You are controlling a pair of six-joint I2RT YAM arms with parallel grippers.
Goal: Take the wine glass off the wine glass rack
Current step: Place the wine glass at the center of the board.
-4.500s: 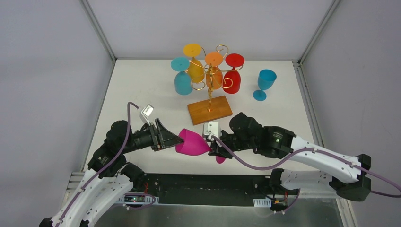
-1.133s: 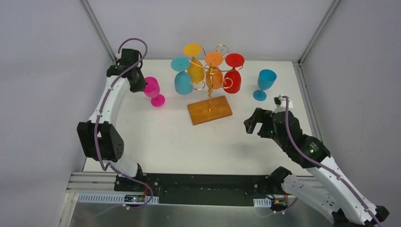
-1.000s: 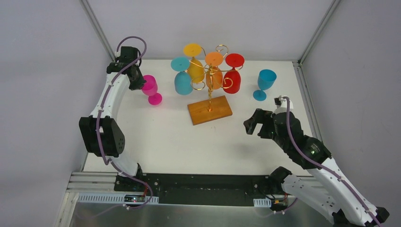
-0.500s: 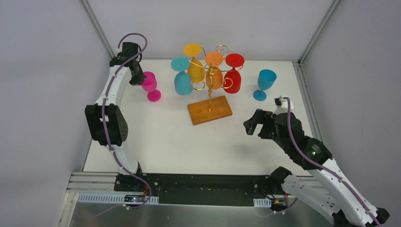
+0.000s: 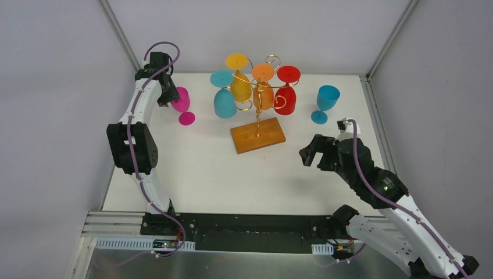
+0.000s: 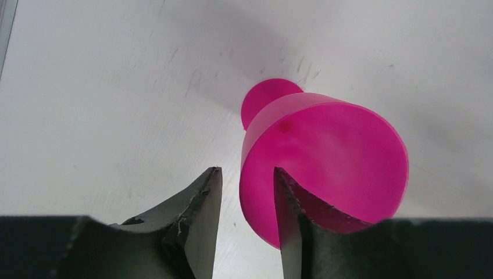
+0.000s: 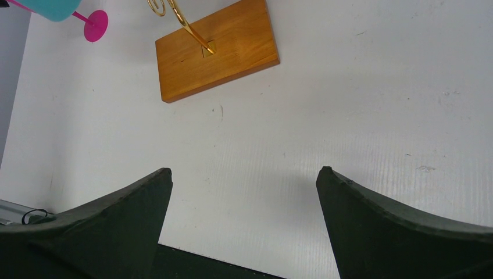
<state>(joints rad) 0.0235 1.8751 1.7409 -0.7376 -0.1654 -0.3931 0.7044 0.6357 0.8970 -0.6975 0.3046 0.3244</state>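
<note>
The pink glass (image 6: 325, 157) is off the rack (image 5: 257, 135) and stands on its foot on the table (image 5: 192, 174), in the upper left of the overhead view, well apart from the wooden base. My left claw (image 6: 246, 172) is at its rim. In my wrist view the fingers stand a little apart with the wall of the bowl between them. One is outside, with a strip of white table showing between it and the glass, and the other is over the mouth. So I judge that nothing is clamped.

The long axis of the glass is upright and runs straight away from my left claw, rim near and foot far. I think the retreat must follow this axis, up and out, because a sideways pull could tip the glass.

My right claw (image 5: 308, 156) is spread wide and empty at the right of centre, far from this glass but nearer to the rack.

Some things I cannot make out. Overhead, my own arm covers the left claw. In the wrist view the bowl hides most of the foot, and I cannot tell if the inner finger touches the wall.
</note>
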